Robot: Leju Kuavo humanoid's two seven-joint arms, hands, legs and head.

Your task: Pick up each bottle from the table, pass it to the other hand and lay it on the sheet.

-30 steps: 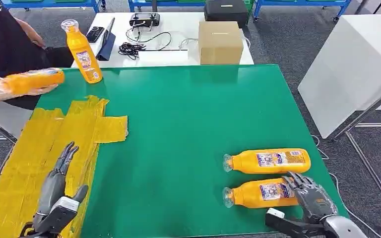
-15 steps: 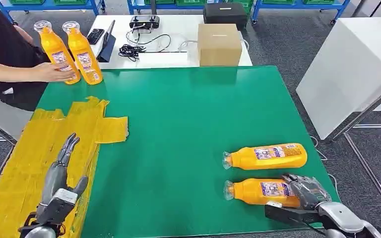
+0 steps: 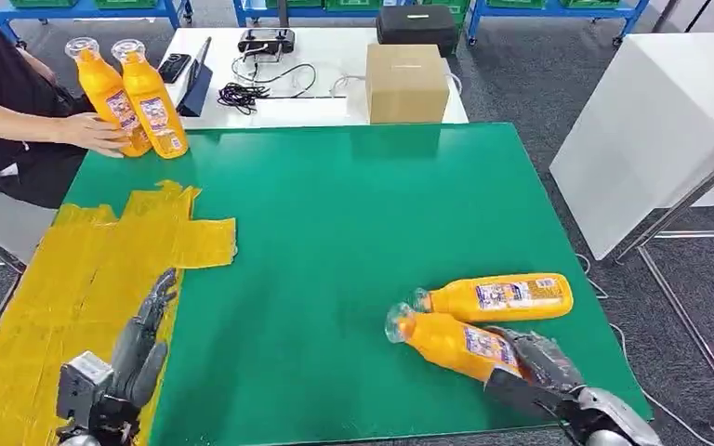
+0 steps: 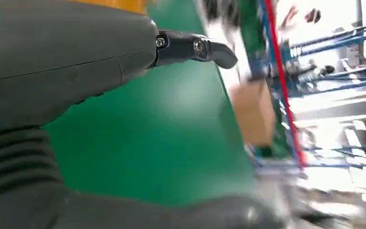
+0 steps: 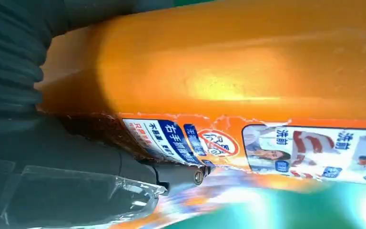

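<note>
My right hand (image 3: 537, 367) grips the base of an orange bottle (image 3: 448, 341) near the table's front right, its clear cap end tilted up and pointing left. In the right wrist view the orange bottle (image 5: 248, 90) fills the space against my right hand (image 5: 76, 157). A second orange bottle (image 3: 495, 296) lies flat just behind it. My left hand (image 3: 139, 348) hovers open over the yellow sheet (image 3: 74, 279) at the front left, holding nothing; the left wrist view shows its thumb (image 4: 195, 47) over green table.
A person at the back left rests a hand (image 3: 93, 133) on two upright orange bottles (image 3: 135, 98). Behind the green table (image 3: 353, 214) stand a cardboard box (image 3: 406, 82), cables and a tablet. A white cabinet (image 3: 651, 130) stands to the right.
My right hand has closed on the nearer bottle and tipped it, swinging its cap end up and leftward. My left hand has shifted slightly right. The person set a second bottle upright.
</note>
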